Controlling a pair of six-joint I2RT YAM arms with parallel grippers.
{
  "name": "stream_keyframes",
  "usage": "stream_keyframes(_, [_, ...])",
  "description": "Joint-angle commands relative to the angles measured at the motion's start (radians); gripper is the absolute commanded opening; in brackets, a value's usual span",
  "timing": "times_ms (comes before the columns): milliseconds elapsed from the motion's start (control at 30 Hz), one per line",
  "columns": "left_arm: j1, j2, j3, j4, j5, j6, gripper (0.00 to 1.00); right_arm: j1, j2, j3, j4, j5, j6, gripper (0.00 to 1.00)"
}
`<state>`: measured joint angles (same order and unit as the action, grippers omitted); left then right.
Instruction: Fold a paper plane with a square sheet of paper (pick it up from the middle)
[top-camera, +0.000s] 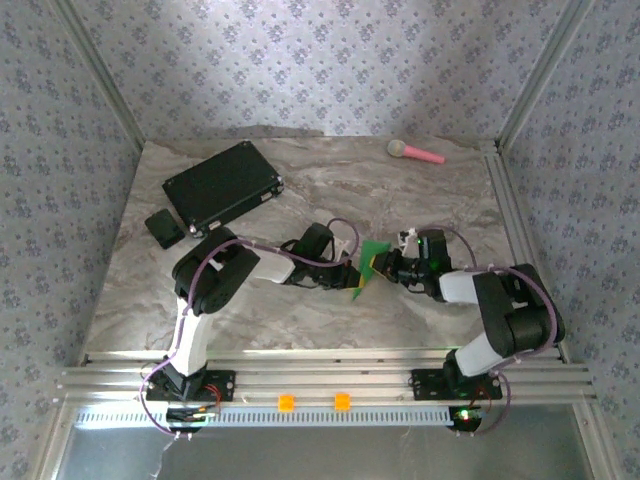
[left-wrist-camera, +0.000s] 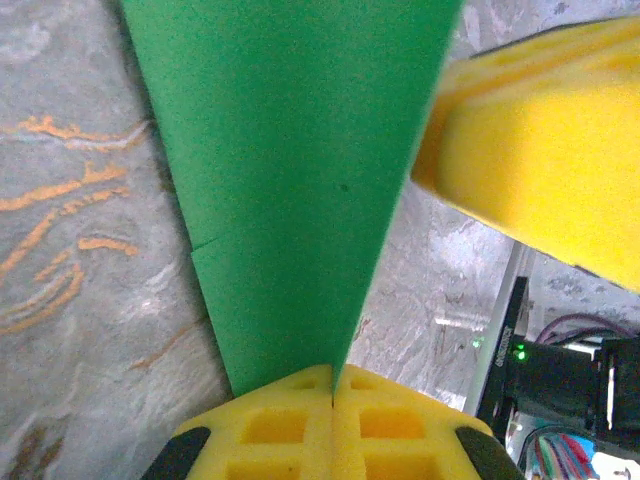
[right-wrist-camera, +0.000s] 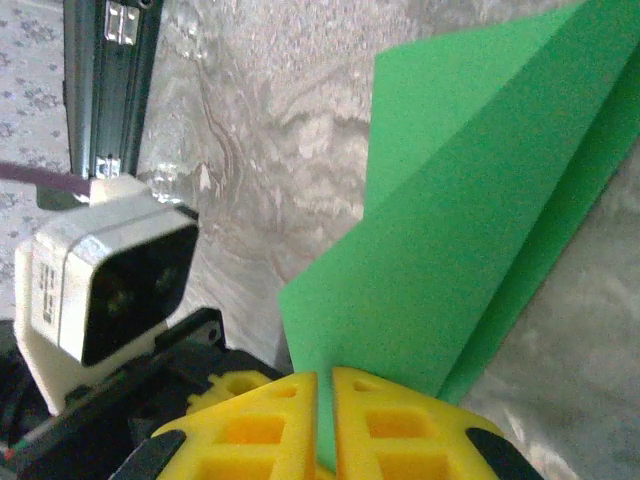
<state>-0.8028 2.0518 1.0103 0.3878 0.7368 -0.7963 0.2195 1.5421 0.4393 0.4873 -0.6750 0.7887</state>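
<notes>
The green sheet of paper (top-camera: 372, 262) is held above the table's middle, folded into layered flaps with creases. In the left wrist view the paper (left-wrist-camera: 290, 150) tapers down to a point that enters my left gripper (left-wrist-camera: 332, 385), whose yellow pads are pressed together on it. My right gripper (right-wrist-camera: 324, 400) pinches another edge of the paper (right-wrist-camera: 470, 220), with the sheet in the narrow slit between its pads. From above, the left gripper (top-camera: 355, 276) and the right gripper (top-camera: 386, 266) face each other across the paper. A right fingertip (left-wrist-camera: 540, 150) shows close by in the left wrist view.
A black case (top-camera: 222, 183) lies at the back left with a small black object (top-camera: 164, 228) beside it. A pink-handled toy (top-camera: 415, 152) rests at the back right. An aluminium rail (top-camera: 510, 210) runs along the right edge. The left wrist's camera housing (right-wrist-camera: 110, 280) sits near the right gripper.
</notes>
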Motion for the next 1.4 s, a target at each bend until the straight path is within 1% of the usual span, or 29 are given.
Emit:
stream_keyframes(0, [0.010, 0.016, -0.028, 0.059, 0.004, -0.044, 0.00, -0.011, 0.043, 0.042, 0.068, -0.028, 0.030, 0.13])
stream_keyframes(200, [0.011, 0.016, -0.040, 0.055, -0.011, -0.051, 0.00, -0.018, 0.093, 0.058, 0.083, -0.032, 0.041, 0.13])
stream_keyframes(500, [0.014, 0.020, -0.053, 0.061, -0.030, -0.073, 0.00, -0.017, 0.106, 0.065, 0.082, -0.043, 0.039, 0.14])
stream_keyframes(633, [0.014, 0.016, -0.055, 0.049, -0.037, -0.069, 0.00, -0.014, 0.095, 0.064, 0.076, -0.037, 0.034, 0.15])
stream_keyframes(1000, [0.019, 0.002, -0.075, 0.060, -0.056, -0.070, 0.00, 0.003, 0.050, 0.069, -0.013, -0.017, -0.015, 0.16])
stream_keyframes(1367, [0.023, 0.001, -0.079, 0.062, -0.053, -0.078, 0.00, 0.004, 0.035, 0.049, -0.023, -0.014, -0.020, 0.16])
